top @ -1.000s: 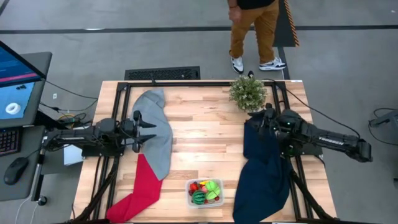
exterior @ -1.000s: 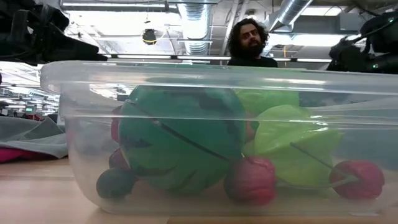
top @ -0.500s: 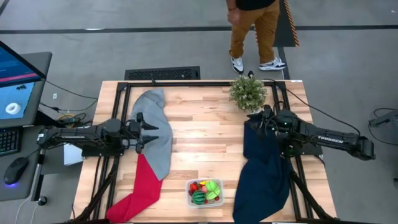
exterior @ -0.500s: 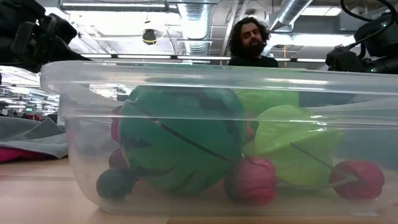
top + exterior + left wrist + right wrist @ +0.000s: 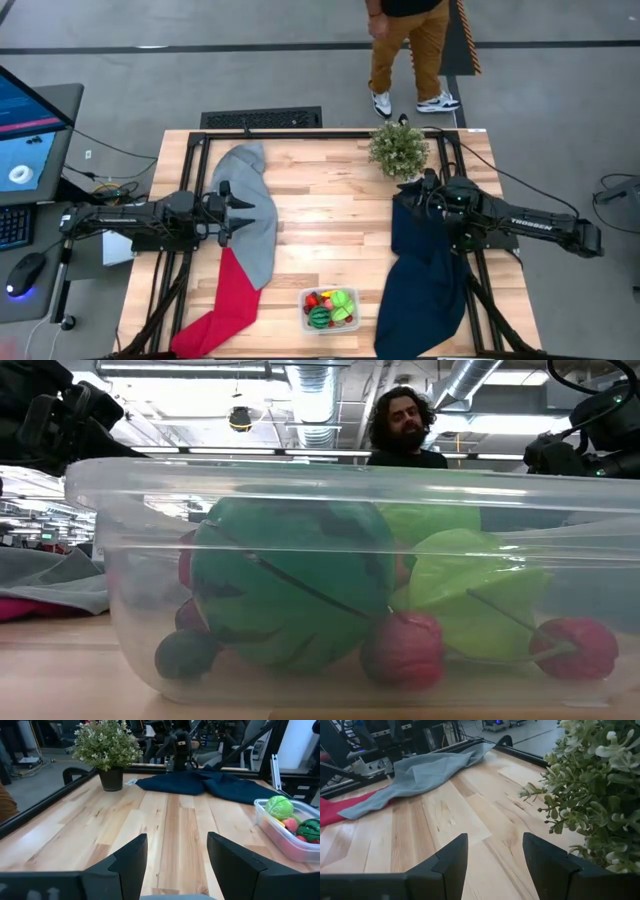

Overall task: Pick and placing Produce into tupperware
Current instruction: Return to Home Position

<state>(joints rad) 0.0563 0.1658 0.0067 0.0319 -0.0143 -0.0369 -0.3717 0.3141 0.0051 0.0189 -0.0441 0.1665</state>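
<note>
The clear tupperware point(image 5: 330, 310) rests on its base on the table near the front edge. It holds the toy produce: a dark green striped melon ball point(image 5: 290, 585), light green pieces point(image 5: 470, 590), red and pink balls point(image 5: 403, 650). It also shows in the left wrist view point(image 5: 287, 832). My left gripper point(image 5: 240, 215) is open and empty at the table's left side, over a grey cloth point(image 5: 252, 210). My right gripper point(image 5: 415, 195) is open and empty at the right side, beside the potted plant point(image 5: 398, 148).
A red cloth point(image 5: 225, 305) lies at the front left and a navy cloth point(image 5: 420, 275) at the right. A person point(image 5: 410, 50) stands beyond the far edge. Bare wood point(image 5: 330, 220) lies between the two arms.
My left arm has come down a little. My right arm has shifted slightly. The tupperware and the produce have stayed where they were.
</note>
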